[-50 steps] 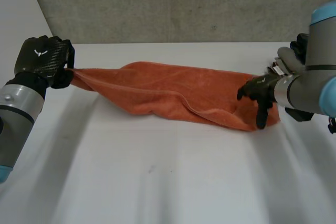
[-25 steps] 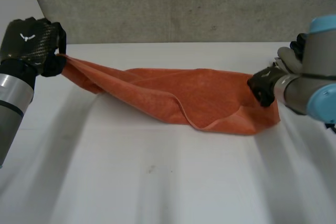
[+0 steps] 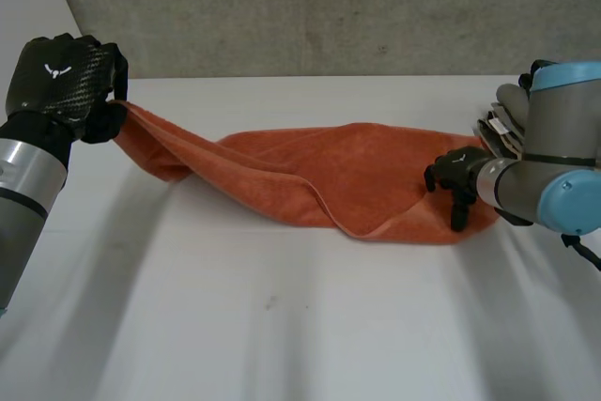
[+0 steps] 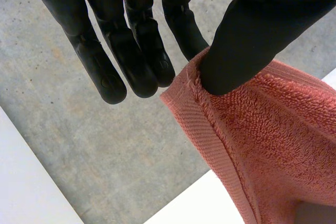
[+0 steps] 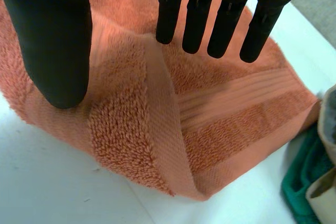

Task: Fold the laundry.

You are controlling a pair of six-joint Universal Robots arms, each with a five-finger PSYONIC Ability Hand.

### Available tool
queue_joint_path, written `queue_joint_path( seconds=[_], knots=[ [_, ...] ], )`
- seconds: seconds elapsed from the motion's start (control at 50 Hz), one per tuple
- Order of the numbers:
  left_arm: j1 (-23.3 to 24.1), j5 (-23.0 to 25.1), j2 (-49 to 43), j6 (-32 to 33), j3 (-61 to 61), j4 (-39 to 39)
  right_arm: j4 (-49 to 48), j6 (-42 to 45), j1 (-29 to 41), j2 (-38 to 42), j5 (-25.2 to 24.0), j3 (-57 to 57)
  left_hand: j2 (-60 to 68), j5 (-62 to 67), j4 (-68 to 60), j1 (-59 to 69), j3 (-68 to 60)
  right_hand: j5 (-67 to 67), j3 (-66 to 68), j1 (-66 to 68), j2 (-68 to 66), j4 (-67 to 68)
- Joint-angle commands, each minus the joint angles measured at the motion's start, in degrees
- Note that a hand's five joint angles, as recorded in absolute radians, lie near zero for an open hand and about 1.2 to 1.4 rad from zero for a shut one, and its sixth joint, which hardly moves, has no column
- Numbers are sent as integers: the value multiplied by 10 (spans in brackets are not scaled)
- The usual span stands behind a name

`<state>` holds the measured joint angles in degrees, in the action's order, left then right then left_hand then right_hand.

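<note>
Orange towel (image 3: 310, 168) lying along the surface (image 3: 282, 326)
My left hand (image 3: 61, 82) pinches its lifted corner; my right hand (image 3: 457, 174) is down, released, fingers straight, on the other end

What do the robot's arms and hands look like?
The left arm and right arm are fat grey tubes; the right one shows light-blue caps. The left robot hand is black, with a shiny woven-looking back and a little white mark. The right robot hand is black too, with long slim fingers.
</note>
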<state>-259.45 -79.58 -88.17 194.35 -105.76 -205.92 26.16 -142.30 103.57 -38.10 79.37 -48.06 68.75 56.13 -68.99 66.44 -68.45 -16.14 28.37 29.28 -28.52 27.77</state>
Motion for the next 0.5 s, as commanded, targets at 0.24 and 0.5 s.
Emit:
queue_joint_path(
  seconds=[0.24,0.5],
  knots=[
    [-7,-3,14,0,15,17,-78,-36,-6,-180,40,-94,113,139,-110,136,-115,-539,516,507,-515,522],
    [-133,11,171,-3,89,174,104,51,-57,-463,-4,-145,113,139,-110,136,-115,-539,516,507,-515,522]
  ],
)
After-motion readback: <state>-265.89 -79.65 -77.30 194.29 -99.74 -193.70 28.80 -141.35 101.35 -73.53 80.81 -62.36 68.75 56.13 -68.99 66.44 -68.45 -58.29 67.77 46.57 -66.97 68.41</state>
